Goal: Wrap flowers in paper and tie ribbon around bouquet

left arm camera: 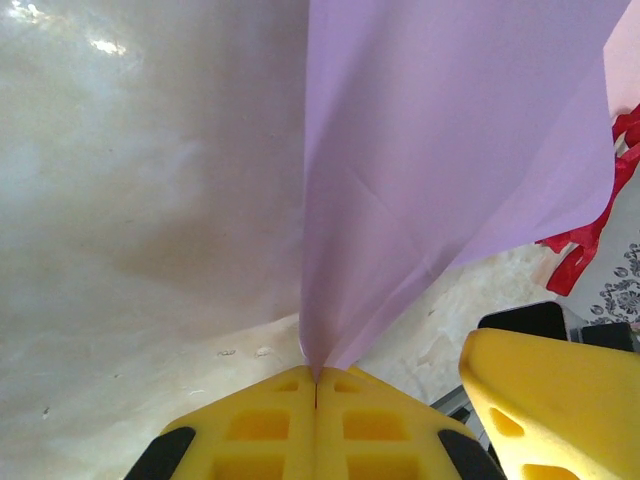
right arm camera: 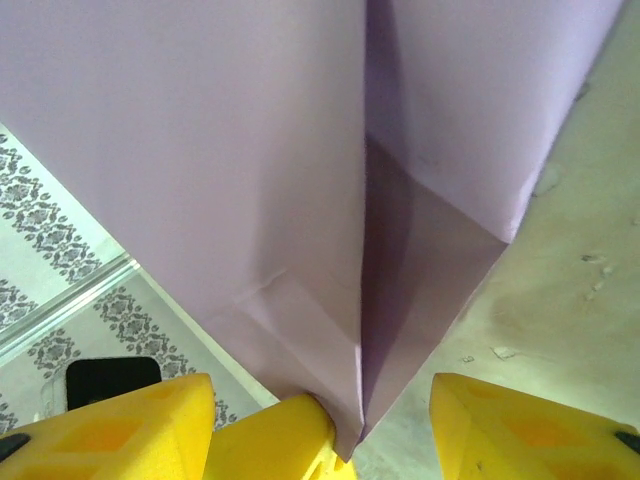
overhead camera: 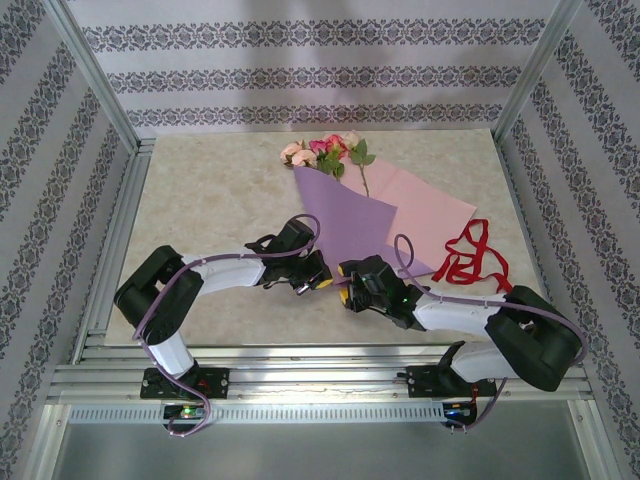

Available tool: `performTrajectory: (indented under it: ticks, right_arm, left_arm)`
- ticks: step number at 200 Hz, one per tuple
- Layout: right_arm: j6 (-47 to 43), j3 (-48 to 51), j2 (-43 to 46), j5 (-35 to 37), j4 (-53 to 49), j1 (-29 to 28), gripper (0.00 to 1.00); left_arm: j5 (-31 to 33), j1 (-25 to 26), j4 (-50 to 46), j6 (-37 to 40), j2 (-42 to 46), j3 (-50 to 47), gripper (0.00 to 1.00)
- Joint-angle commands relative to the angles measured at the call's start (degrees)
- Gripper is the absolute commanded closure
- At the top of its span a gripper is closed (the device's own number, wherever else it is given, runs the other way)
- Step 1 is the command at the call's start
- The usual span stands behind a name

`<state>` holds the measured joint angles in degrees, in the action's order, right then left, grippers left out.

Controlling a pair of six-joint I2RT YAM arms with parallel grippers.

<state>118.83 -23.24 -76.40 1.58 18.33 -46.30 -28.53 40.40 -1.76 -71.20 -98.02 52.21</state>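
Note:
The flowers (overhead camera: pixel 325 152) lie at the far middle of the table, heads away from me, stems mostly hidden under the paper (overhead camera: pixel 345 222). The paper is folded over them, lilac face up, with a pale pink part (overhead camera: pixel 425 200) to the right. My left gripper (overhead camera: pixel 318 280) (left arm camera: pixel 316 385) is shut on the paper's (left arm camera: pixel 440 150) near corner and lifts it. My right gripper (overhead camera: pixel 348 290) (right arm camera: pixel 320 430) stands open just right of it, its fingers (right arm camera: pixel 110 425) either side of that pinched corner of paper (right arm camera: pixel 250 150). The red ribbon (overhead camera: pixel 470 255) (left arm camera: pixel 590 240) lies loose to the right.
Aluminium frame posts and patterned walls close in the table (overhead camera: pixel 200 200) on the left, right and back. The right gripper's yellow finger (left arm camera: pixel 530 400) sits close beside the left jaws. Bare tabletop lies left of the paper.

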Motion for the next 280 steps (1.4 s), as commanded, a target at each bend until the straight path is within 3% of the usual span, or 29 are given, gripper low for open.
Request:
performTrajectory:
  ticks: [1,40,100,120,149,158,181,205,249,280]
  right_arm:
    - [2.7,-0.6,0.7,2.2,-1.6,-1.1,0.4]
    - [4.3,-0.5,-3.7,3.1,4.5,-1.5,0.41]
    - [5.2,-1.4,-6.5,5.3,6.7,-1.6,0.59]
    - [5.0,-1.8,-7.1,5.4,7.3,-1.6,0.72]
    - [4.7,-1.8,-6.6,5.6,6.0,-1.7,1.0]
    - [4.7,-1.8,-6.0,5.7,5.0,-1.7,1.0]
    - [4.7,-1.4,-5.2,6.1,4.3,-1.8,1.0]
    - [4.6,-1.3,-4.8,6.1,4.2,-1.9,1.0]
    - [4.7,-1.0,-4.3,6.2,4.3,-1.9,1.0]
    - [4.6,-1.2,-4.5,5.9,4.6,-1.9,1.0]
  left_arm:
    - [-0.9,-0.4,-0.2,-0.3,1.6,0.8,1.0]
    - [-1.2,-0.5,0.1,-0.5,1.7,0.4,1.0]
    - [-1.5,-0.9,0.4,-1.0,2.3,0.2,1.0]
    - [-1.7,-0.9,1.0,-1.5,2.4,0.0,1.0]
    - [-1.3,-1.4,1.0,-2.0,3.3,-0.5,1.0]
    - [-1.3,-1.7,1.4,-2.4,3.7,-0.7,0.99]
    - [-0.5,-3.3,1.6,-3.4,5.2,-1.2,0.71]
    - [0.8,-4.7,3.1,-5.1,6.5,-2.8,0.55]
    - [-1.5,-5.5,11.8,-7.0,1.4,-3.2,0.52]
    - [-1.9,-5.9,14.1,-6.1,-2.7,-1.5,0.57]
